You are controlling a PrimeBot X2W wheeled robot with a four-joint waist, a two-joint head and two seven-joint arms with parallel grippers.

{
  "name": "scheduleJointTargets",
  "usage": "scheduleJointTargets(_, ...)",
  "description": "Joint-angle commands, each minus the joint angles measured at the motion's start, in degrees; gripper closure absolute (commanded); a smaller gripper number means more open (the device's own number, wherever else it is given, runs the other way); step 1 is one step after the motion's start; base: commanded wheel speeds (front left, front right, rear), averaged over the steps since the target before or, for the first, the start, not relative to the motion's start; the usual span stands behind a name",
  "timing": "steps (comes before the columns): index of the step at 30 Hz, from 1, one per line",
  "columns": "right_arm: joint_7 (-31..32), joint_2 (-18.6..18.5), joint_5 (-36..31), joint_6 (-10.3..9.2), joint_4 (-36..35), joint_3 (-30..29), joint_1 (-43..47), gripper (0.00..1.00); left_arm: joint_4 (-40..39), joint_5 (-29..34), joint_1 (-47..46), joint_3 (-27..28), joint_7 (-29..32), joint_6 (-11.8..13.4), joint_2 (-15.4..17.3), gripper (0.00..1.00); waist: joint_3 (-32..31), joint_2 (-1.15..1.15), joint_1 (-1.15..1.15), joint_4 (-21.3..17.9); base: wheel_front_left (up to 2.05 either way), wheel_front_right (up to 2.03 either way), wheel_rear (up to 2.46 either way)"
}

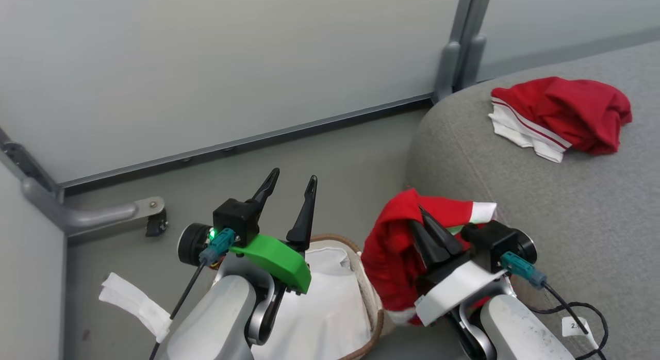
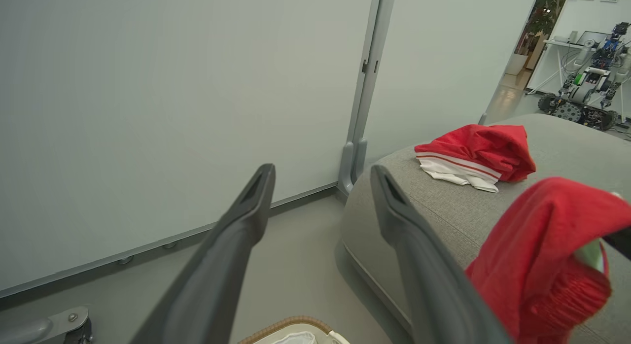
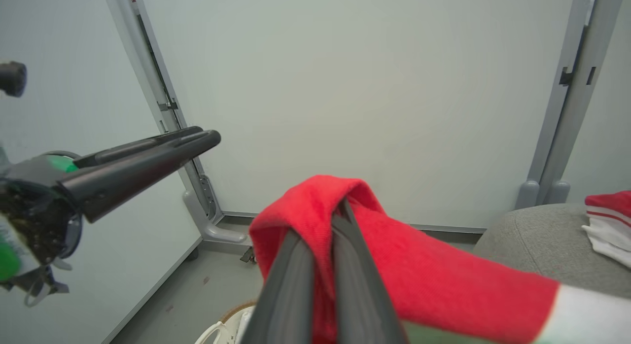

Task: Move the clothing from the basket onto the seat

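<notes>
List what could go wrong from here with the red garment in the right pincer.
1. The red garment hangs from the shut right pincer beside the edge of the seat, next to the rim of the basket. Released here, it would likely fall short of the cushion.
2. Cloth is draped over the fingers, so it may cling when the pincer opens.
3. Its low hem could drag on the seat's side while being carried across.

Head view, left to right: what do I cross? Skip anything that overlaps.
white strip on the floor → left gripper, open → red garment clamped in the shut right gripper → red-and-white garment lying on the seat
</notes>
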Motion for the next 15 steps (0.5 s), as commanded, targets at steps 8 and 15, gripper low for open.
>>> scheduleJointTargets(8, -0.11, -0.17, -1.86, -0.06, -2.11, -2.94, 0.25, 1.0, -0.11, 2.63, 1.67, 2.26, -0.1, -1.26, -0.61, 0.0, 2.22, 0.0, 0.0, -15.17, 0.0, 0.0, 0.0)
scheduleJointTargets(15, -0.11, -0.15, -3.15, -0.06, -4.11, -5.5, -0.19, 1.0, 0.0, 4.9, 2.18, 3.53, -0.1, -2.37, -0.97, 0.0, 3.35, 0.0, 0.0, -20.38, 0.0, 0.0, 0.0)
